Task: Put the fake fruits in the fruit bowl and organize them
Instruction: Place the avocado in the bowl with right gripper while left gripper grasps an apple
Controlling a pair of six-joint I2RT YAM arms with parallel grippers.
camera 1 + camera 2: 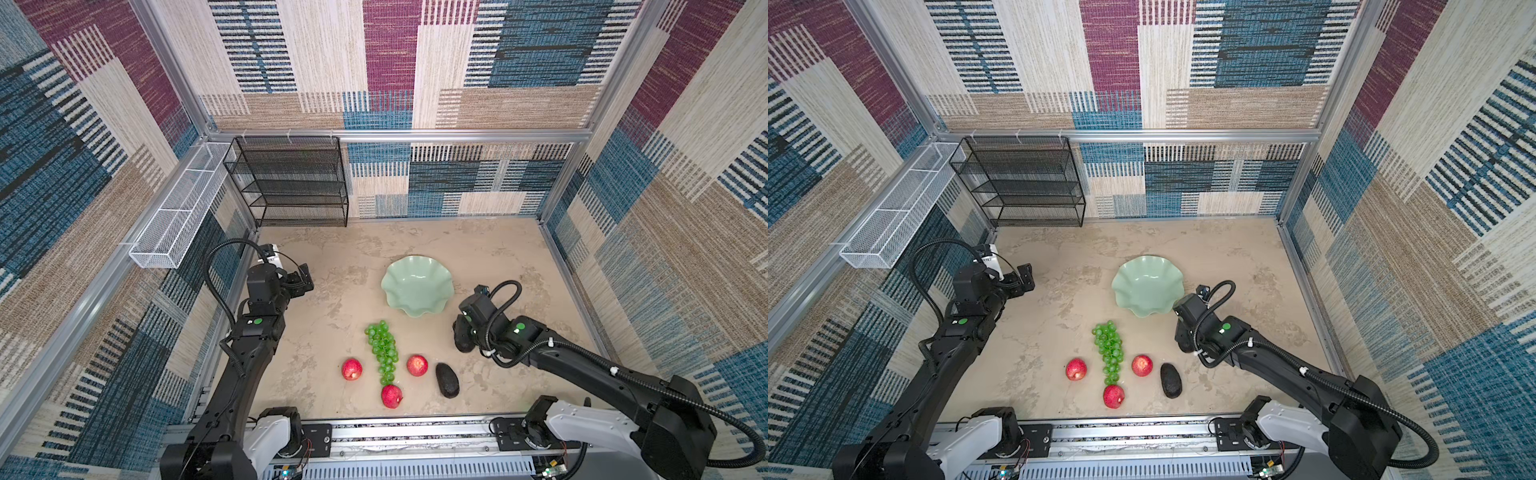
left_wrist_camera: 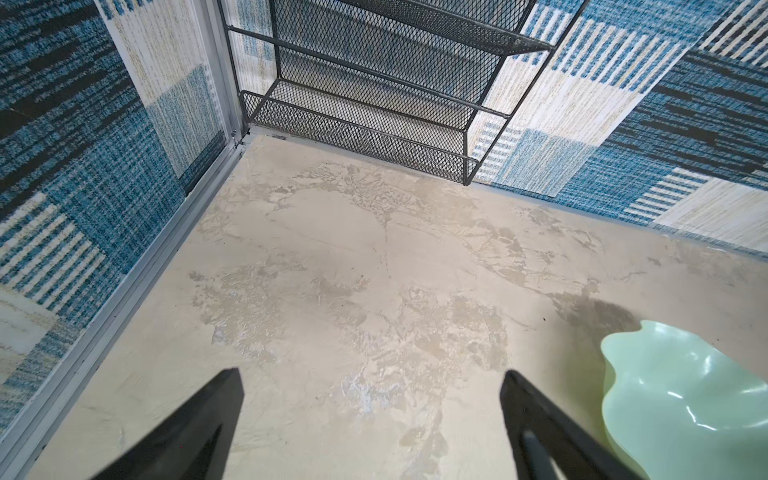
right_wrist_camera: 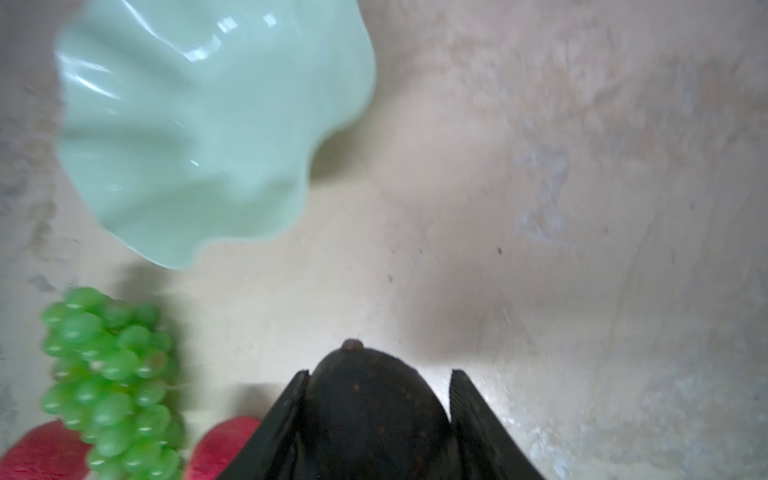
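- The right claw (image 3: pixel 379 374) is clamped on a dark blackish-green oval fake avocado (image 3: pixel 370 419). The fruit is taken across its broad belly, and its stem end protrudes past the fingertips.
- The held avocado is judged light, rigid and finely pebbled, so slip is unlikely. Being egg-shaped, it could be squeezed forward out of a grip set near the narrow end, so the belly is the recommended hold.
- The held avocado has been raised off the mottled beige worktop (image 1: pixel 478 249).
- The wide, shallow, pale mint-green glossy fruit bowl (image 1: pixel 417 286) with a wavy scalloped rim stands near the right claw and is empty. It is judged hard, slick and possibly brittle. Fruit should be lowered in, not dropped.
- The long bunch of translucent green fake grapes (image 1: pixel 382 351) lies on the worktop near the fruit bowl. It is judged soft and floppy and is best taken mid-length.
- Three small round red fake apples are placed about the bunch: a left apple (image 1: pixel 351 369), a right apple (image 1: pixel 417 365) and a near apple (image 1: pixel 391 396) just beside its tip. They are judged light, stiff and liable to roll, so the widest girth should be gripped.
- A second avocado (image 1: pixel 447 380) lies beside the right apple.
- The left claw (image 2: pixel 370 374) is spread wide and empty above bare worktop, well apart from the fruits.
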